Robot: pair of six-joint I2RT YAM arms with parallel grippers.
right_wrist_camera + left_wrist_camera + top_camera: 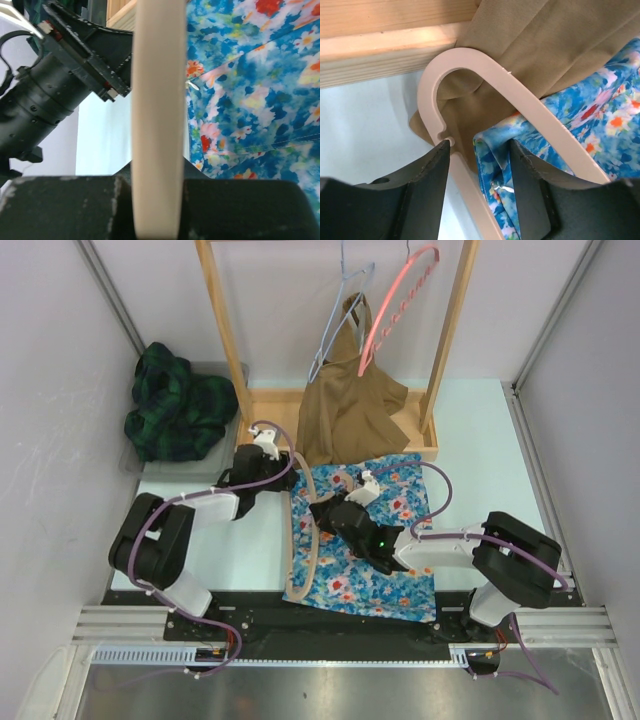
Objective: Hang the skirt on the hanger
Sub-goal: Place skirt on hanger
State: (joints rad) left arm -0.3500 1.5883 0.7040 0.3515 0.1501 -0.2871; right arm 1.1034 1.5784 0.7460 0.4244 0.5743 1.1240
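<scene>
Here's the skirt [385,540], blue floral cotton, spread flat on the pale table [230,540] between the two arms, its far edge just under the rack. The hanger [157,125] lies along the skirt's left edge with its long axis running near to far and its hook pointing right, over the skirt. It is smooth beige plastic, flat-sided, with a rounded hook.

The right gripper [157,180] is clamped tight on the hanger's bar. The left gripper [480,147] stands partway apart astride the hanger's bottom bar, a folded corner of skirt between the fingers too.

Crowding the hanger's far end is a tan garment [350,410], hanging from the wooden rack [225,330] and slumping onto the base. A pink hanger [395,300] hangs above, and a dark green plaid cloth [175,405] is heaped far left.
</scene>
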